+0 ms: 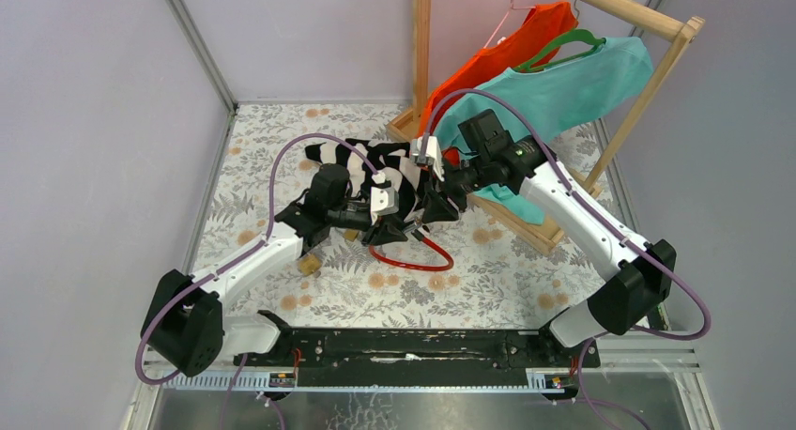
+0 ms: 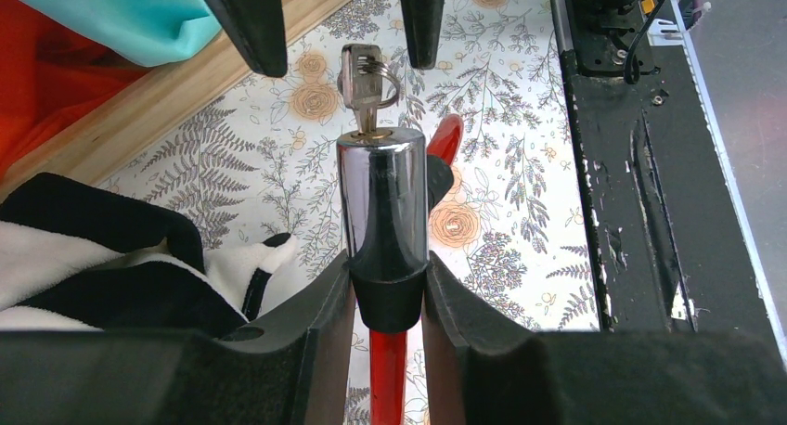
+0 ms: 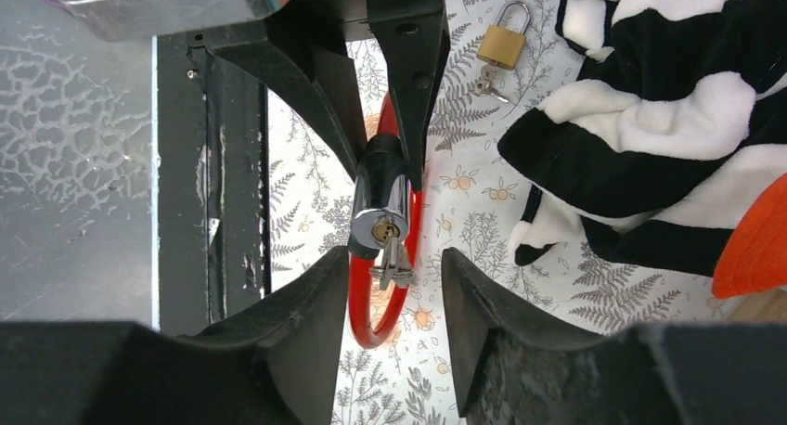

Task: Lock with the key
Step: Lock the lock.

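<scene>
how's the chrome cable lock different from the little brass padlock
The chrome cylinder lock with red cable is clamped in the left tool; the small brass padlock lies untouched on the floral table. The cable lock has a key inserted; the padlock's keys lie beside it. Both are keyed locks.

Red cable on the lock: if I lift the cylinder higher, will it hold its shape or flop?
Probably springy rather than limp: the red cable lies in an open loop. It will likely trail and drag behind the lock cylinder clamped in the left gripper. Round and smooth, the cylinder may twist in the grip.
</scene>
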